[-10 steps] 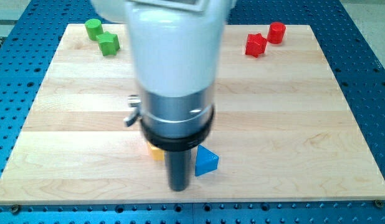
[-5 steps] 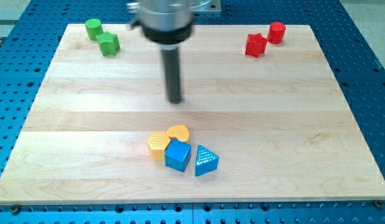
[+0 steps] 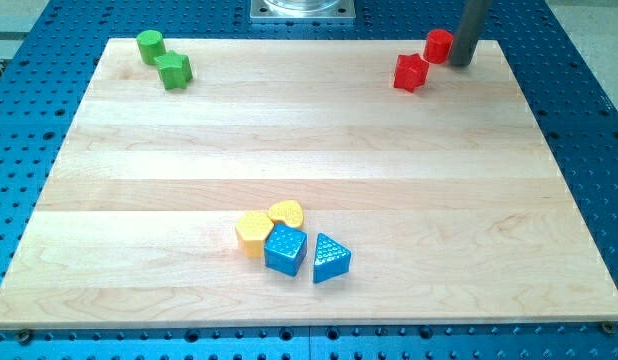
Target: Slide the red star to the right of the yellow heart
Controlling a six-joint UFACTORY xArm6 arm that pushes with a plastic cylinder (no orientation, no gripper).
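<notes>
Camera view shows the wooden board [image 3: 309, 130] with the rod at the view's top right. The tip [image 3: 459, 64] has no claws, so it holds nothing; it can only push. It sits just to the view's right of the red cylinder [image 3: 439, 47], very near it or touching, too close to tell.

The red star [image 3: 410, 72] lies just below and to the view's left of that cylinder, near the board's top edge. The yellow heart [image 3: 287, 213] is well apart from it, low in the middle, packed in with the yellow hexagon [image 3: 253, 232], the blue cube [image 3: 285, 249] and the blue triangle [image 3: 330, 258].

To do this step well, the tip should likely get above the star, on its top right side, without knocking the cylinder along. Then it can push the star down and to the view's left in 1 steady line.

There is lots of bare wood between the star and the heart. The spot right of the heart is open, but the blue triangle sits near it. The 2 green blocks [image 3: 162, 59] are far off at the top left.
</notes>
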